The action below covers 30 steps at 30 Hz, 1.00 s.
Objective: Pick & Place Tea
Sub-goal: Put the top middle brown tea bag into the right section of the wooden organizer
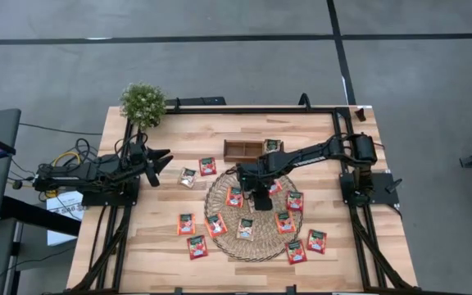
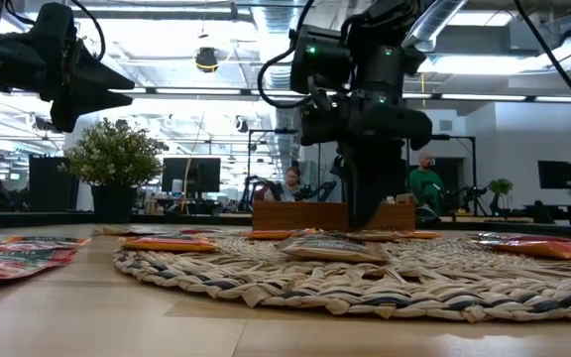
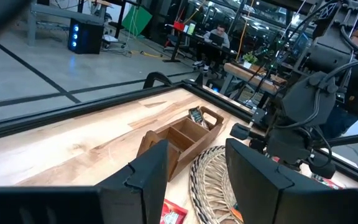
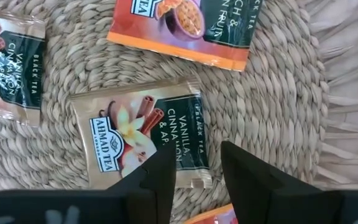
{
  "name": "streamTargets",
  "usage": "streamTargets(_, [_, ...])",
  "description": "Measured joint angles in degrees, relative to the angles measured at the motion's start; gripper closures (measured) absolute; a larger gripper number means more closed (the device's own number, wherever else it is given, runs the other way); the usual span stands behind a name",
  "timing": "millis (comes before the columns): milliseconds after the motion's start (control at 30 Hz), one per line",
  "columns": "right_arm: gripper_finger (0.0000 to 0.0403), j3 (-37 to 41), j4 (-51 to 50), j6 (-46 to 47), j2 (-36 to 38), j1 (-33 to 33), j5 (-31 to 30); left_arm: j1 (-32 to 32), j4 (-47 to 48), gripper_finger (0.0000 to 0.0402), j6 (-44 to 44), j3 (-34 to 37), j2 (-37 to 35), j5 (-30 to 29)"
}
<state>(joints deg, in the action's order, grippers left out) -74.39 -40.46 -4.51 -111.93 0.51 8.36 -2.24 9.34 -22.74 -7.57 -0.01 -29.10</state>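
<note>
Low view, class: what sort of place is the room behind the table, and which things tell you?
Probably an open-plan robotics lab or workshop. Beyond the woven mat there are a person seated at a desk, dark monitors and more metal-framed workstations under exposed ceiling ducts.

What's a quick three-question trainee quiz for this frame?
1. True or false: the left gripper hangs over the woven mat.
2. The right gripper is above: A) bare tabletop, B) the woven mat, C) the potted plant.
3. How many tea sachets lie in the wooden tray?

Key: 1. False, it waits off the mat on the table's left side. 2. B. 3. One sachet, in the tray's right compartment.
</note>
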Motion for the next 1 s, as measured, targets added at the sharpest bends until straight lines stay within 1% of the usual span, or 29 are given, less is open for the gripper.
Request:
streamTargets(100, [0.0291,0.0,-0.13,0.79,-1.12,0.26,-2.16,0.0,0.0,0.025,0.0,0.0,0.0,0.0])
streamTargets(200, [0.0307,-0.22,-0.3,1.51,-2.23,0.26,-2.32,0.02,0.0,0.025,0.0,0.01,0.0,-0.01])
streamTargets(433, [0.0355,-0.22,-0.84,1.55,-2.25,0.87,-2.82,0.02,0.0,0.025,-0.01,0.0,0.0,-0.02])
streamTargets(567, [0.0394,-0.11,-0.7,1.54,-1.91,0.85,-2.75,0.0,0.0,0.025,0.0,0.02,0.0,0.0])
streamTargets(667, [0.0396,-0.51,-1.35,2.51,-1.95,0.9,-2.75,0.0,0.0,0.025,-0.02,0.01,0.0,-0.02])
streamTargets(767, [0.0401,-2.88,-5.42,2.97,-2.24,0.9,-2.7,0.02,0.0,0.025,-0.01,0.01,0.0,-0.02])
streamTargets(867, [0.0401,-7.25,-9.11,2.76,-2.0,0.88,-2.85,0.0,0.0,0.025,0.0,0.0,0.0,-0.01])
streamTargets(933, [0.0402,-10.39,-13.23,2.38,-1.09,1.02,-4.59,0.0,0.0,0.025,-0.02,0.0,0.0,-0.02])
streamTargets(1000, [0.0402,-13.77,-15.43,1.74,-0.31,1.41,-7.75,0.01,0.0,0.025,0.0,0.01,0.0,0.0])
